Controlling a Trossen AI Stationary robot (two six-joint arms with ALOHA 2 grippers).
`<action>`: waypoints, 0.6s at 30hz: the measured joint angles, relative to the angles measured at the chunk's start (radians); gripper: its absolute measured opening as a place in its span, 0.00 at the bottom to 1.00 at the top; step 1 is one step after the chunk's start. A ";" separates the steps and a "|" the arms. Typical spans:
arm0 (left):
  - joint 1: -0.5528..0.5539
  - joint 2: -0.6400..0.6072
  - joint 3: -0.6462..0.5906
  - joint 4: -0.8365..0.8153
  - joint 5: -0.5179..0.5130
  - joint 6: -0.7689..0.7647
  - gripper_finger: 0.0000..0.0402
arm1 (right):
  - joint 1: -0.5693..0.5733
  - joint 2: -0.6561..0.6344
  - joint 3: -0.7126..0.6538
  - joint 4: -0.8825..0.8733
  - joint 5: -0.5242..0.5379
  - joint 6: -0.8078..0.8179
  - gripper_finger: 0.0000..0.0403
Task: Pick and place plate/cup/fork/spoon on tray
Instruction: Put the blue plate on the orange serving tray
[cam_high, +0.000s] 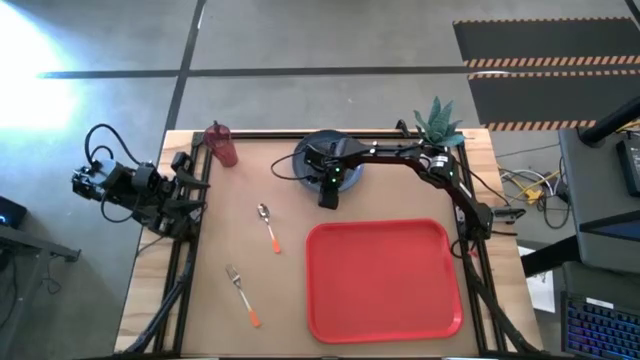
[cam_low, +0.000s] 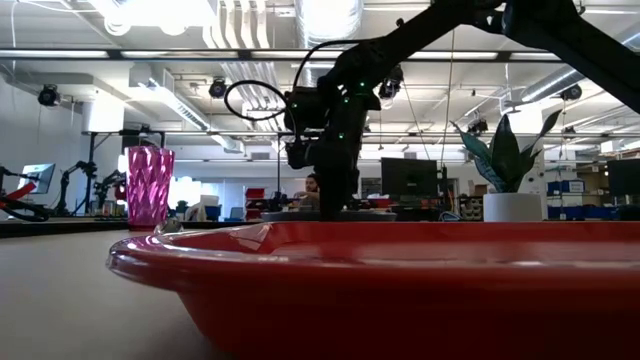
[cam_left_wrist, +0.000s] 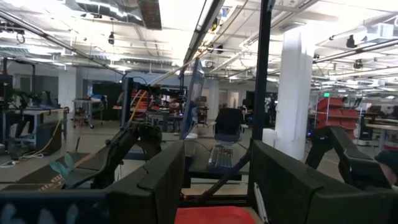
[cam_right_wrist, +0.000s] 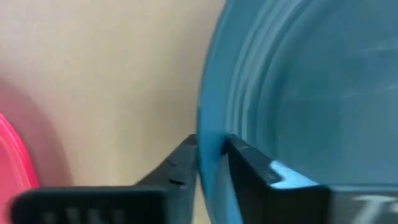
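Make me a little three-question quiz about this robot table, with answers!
1. True or false: the tray already holds the plate.
2. Which gripper pinches the plate's rim: A) left gripper B) right gripper?
3. Fill in: of the fork and the spoon, the ___ lies nearer the cup.

Key
1. False; nothing shows on the tray, and the plate sits on the table beyond it.
2. B; its fingers are shut on the rim, while the left gripper waits open at the table's left edge.
3. spoon
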 joint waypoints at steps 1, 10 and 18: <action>0.000 0.000 0.000 0.000 0.000 0.000 0.43 | 0.000 -0.002 0.000 0.000 0.003 -0.008 0.07; 0.000 0.000 0.000 0.002 0.001 0.000 0.43 | 0.006 -0.003 0.007 0.013 0.014 0.001 0.03; 0.000 0.000 0.000 0.005 0.001 0.000 0.43 | 0.033 -0.038 0.084 -0.096 0.041 0.017 0.02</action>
